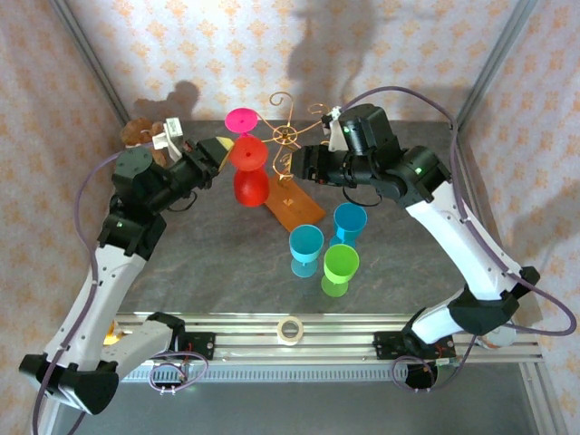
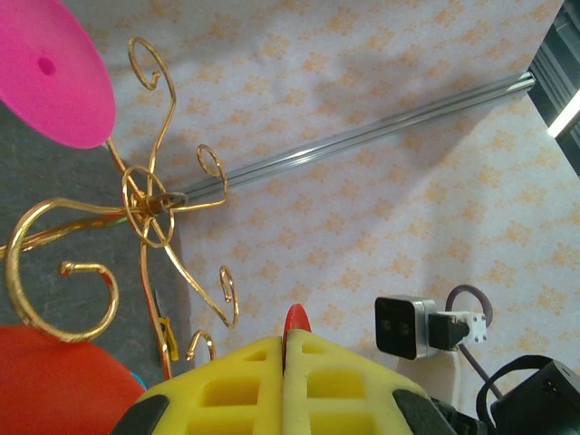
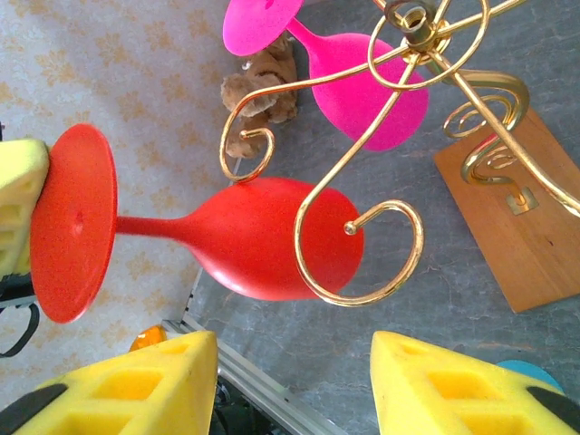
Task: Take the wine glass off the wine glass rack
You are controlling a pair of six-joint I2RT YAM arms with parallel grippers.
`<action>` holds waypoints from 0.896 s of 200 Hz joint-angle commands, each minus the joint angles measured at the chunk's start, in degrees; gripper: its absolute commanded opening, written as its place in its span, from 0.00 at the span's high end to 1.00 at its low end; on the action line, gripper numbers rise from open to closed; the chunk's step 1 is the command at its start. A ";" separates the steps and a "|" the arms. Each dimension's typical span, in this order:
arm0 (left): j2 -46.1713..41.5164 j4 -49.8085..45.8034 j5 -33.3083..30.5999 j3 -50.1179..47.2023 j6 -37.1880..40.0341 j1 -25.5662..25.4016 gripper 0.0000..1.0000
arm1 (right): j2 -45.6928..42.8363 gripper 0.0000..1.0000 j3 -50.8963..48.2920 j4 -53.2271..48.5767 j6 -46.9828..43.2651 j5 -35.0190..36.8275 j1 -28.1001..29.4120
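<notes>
The red wine glass (image 1: 250,186) hangs foot up just left of the wine glass rack (image 1: 286,136), a gold wire stand on a wooden base (image 1: 297,212). My left gripper (image 1: 223,150) is shut on the rim of the glass's foot (image 2: 295,319), pinched between the yellow pads (image 2: 335,376). In the right wrist view the red bowl (image 3: 263,237) lies behind a curled rack arm (image 3: 358,249); whether they touch I cannot tell. My right gripper (image 3: 294,381) is open, holding nothing, by the rack's right side (image 1: 299,165). A pink glass (image 1: 242,120) hangs on the rack.
Two blue cups (image 1: 305,250) (image 1: 349,223) and a green one (image 1: 340,269) stand in front of the wooden base. A brown plush toy (image 1: 138,133) sits at the back left corner. A tape roll (image 1: 290,330) lies on the front rail.
</notes>
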 commanded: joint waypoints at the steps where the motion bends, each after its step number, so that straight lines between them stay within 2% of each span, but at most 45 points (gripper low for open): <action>1: -3.56 -5.07 -2.68 0.29 4.92 -0.10 1.00 | -0.14 0.52 1.18 0.28 0.28 -0.21 -0.38; 31: -6.51 -16.08 -5.96 2.86 12.62 -0.10 1.00 | -1.40 0.52 0.79 0.08 -0.52 1.21 -0.34; 78: -8.95 -26.40 -7.58 3.42 20.60 -0.16 1.00 | -2.74 0.52 -1.78 -0.27 -0.54 2.35 -0.34; 114: -9.89 -36.37 -12.43 4.91 29.24 -0.15 1.00 | -4.39 0.54 -4.87 0.90 -0.15 3.23 -0.34; 168: -9.04 -41.49 -14.63 5.85 37.17 -0.13 1.00 | -6.52 0.58 -7.72 0.46 -0.42 5.90 0.05; 179: -8.70 -41.41 -14.54 5.62 38.28 -0.11 1.00 | -7.19 0.60 -7.93 0.08 -0.81 9.24 1.10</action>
